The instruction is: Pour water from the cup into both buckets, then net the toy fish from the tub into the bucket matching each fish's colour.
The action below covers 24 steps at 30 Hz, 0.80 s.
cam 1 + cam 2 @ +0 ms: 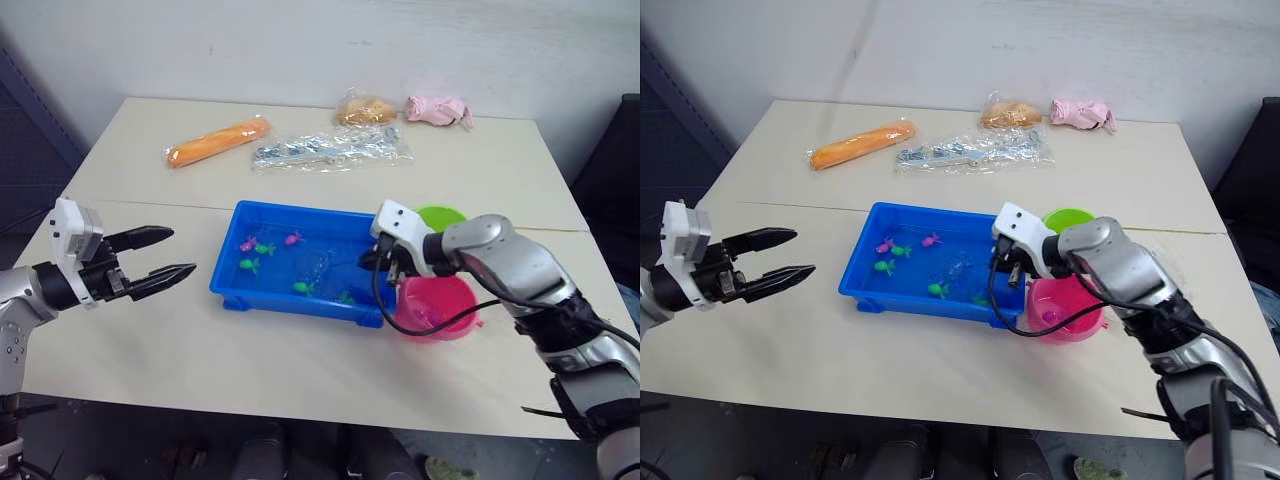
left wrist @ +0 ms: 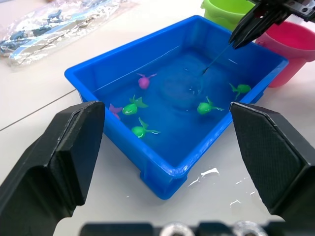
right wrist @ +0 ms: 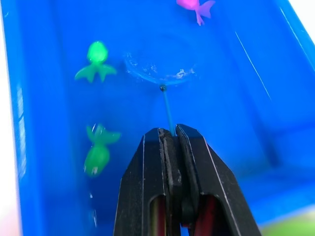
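white table (image 1: 300, 370). far side: orange bread-like loaf in wrap (image 1: 217, 141), clear bag of small metal bits (image 1: 330, 150) beside it, bagged brown bun (image 1: 365, 109), crumpled pink item (image 1: 438, 109) near the back edge.

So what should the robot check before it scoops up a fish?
1. Right gripper shut on the net handle: ok.
2. Net hoop in the water of the tub: ok.
3. Fish inside the hoop: not ok, the nearest green fish sits beside it.
4. Pink bucket and green bucket standing by the tub: ok.
5. Left gripper open and away from the tub: ok.
6. Water in the buckets: cannot tell.
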Available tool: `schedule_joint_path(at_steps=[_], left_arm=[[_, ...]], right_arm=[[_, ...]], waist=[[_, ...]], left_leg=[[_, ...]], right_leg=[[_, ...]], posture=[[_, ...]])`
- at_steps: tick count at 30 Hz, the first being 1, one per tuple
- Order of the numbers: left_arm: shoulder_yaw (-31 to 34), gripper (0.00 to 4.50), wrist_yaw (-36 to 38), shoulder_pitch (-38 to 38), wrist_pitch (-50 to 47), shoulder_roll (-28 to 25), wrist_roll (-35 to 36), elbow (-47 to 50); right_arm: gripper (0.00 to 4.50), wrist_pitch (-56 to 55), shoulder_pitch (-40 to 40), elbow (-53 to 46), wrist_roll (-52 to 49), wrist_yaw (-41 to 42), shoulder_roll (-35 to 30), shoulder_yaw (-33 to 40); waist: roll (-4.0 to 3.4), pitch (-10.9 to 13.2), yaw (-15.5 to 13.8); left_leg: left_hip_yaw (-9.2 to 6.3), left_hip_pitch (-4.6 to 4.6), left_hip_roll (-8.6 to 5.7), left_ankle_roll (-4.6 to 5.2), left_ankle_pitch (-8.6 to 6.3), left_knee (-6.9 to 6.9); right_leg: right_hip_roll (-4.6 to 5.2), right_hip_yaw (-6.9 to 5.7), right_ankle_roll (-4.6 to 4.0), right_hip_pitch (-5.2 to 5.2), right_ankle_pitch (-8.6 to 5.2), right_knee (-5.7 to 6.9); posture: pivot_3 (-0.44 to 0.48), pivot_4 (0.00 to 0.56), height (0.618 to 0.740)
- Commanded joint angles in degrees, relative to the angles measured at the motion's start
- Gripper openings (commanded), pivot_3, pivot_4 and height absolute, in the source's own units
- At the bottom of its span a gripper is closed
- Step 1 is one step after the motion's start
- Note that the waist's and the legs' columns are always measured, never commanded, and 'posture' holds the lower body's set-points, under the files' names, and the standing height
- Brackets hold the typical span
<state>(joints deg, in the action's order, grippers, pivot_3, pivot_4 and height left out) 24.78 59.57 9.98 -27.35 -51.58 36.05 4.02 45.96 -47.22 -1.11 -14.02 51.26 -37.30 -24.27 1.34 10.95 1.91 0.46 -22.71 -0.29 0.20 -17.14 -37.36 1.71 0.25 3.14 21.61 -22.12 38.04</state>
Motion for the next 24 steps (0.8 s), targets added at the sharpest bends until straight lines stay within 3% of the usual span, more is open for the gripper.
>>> schedule_joint_path(at_steps=[1,12,24], left_arm=[[1.9,4.36,0.1,-0.8,1.0,-0.6,0.0,1.2],[2.3,4.36,-0.1,-1.7,1.4,-0.7,0.1,1.2],[-0.8,4.36,1.3,3.1,3.7,-2.6,-2.7,-2.9]], right_arm=[[0.0,-2.2,-1.6,2.0,2.3,-1.4,2.5,1.0],[0.0,-5.1,-1.3,6.8,5.0,-5.1,9.8,3.5],[0.0,-8.6,1.1,6.8,6.3,-6.4,10.6,5.7]], waist=[[0.0,0.0,0.0],[0.0,0.0,0.0],[0.0,0.0,0.0]], left_leg=[[0.0,0.0,0.0,0.0,0.0,-0.02],[0.01,-0.01,0.0,0.0,0.0,-0.27],[-0.01,0.01,0.0,0.02,0.01,-0.41]], right_leg=[[0.0,0.0,0.0,0.0,0.0,0.02],[0.0,0.0,0.0,0.03,0.0,0.36],[-0.01,-0.01,0.0,0.05,0.0,0.6]], posture=[[0.0,0.15,0.74],[0.0,0.15,0.74],[0.0,0.15,0.74]])
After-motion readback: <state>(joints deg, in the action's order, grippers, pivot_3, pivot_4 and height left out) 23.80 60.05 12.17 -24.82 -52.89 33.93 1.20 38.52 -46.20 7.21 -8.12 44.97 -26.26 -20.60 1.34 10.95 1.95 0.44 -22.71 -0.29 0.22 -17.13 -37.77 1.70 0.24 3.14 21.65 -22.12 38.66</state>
